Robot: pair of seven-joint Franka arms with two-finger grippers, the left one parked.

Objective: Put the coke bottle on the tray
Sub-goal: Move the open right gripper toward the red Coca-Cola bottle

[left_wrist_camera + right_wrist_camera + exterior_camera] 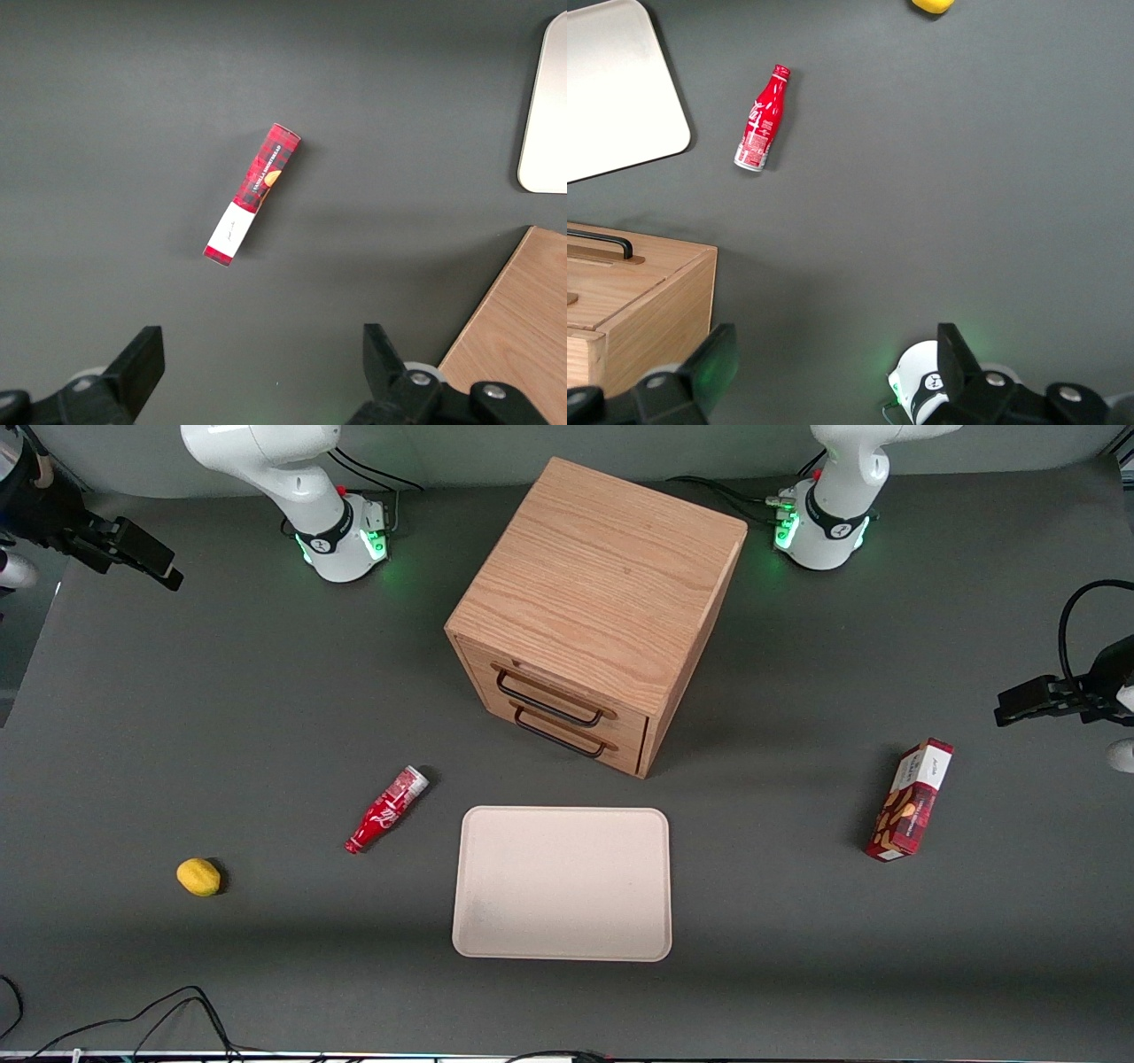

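Counts for you: one coke bottle (387,810) lying on its side on the table, just beside one cream tray (563,883), not on it; one lemon (198,877); one red snack box (911,800); one two-drawer wooden cabinet (595,607). Your gripper (833,372) hangs high over the table, fingers spread apart, holding nothing.

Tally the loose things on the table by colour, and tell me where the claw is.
Red: 2, coke bottle, snack box
Yellow: 1, lemon
Cream: 1, tray
Wood: 1, drawer cabinet
Total: 5
Claw open, high above the table.
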